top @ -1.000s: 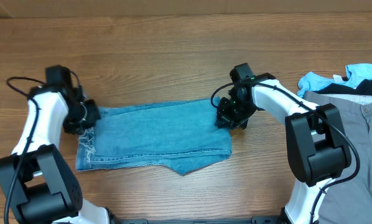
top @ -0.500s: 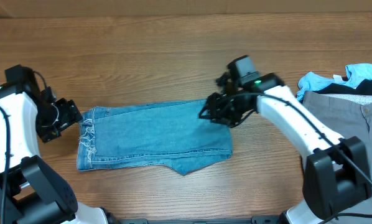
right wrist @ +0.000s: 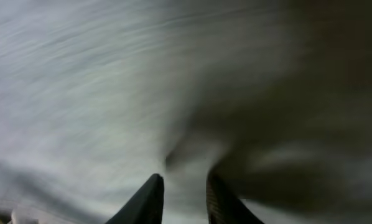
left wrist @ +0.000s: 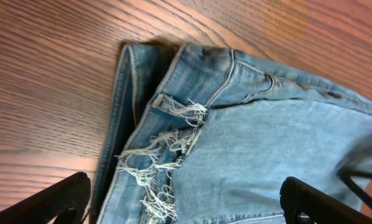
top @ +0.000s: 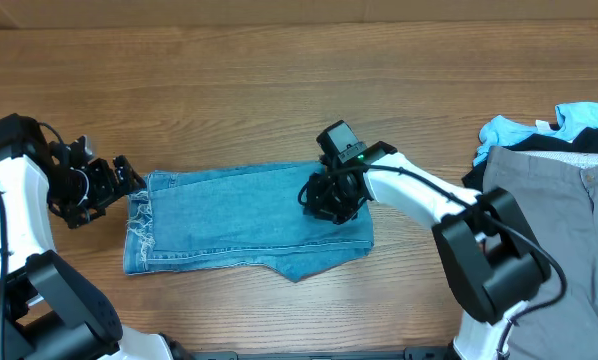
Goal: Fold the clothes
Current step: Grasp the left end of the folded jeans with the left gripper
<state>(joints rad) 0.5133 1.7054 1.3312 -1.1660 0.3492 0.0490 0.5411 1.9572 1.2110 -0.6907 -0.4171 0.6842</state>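
Jeans: folded into a flat rectangle mid-counter, with the frayed hems at the left end.
Left tool: I see its fingers spread wide just off the hem edge, holding nothing.
Right tool: down on the jeans' right end, fingers nearly together, still closing over the denim.
Other clothes: grey garment and sky-blue garment piled at the far right.
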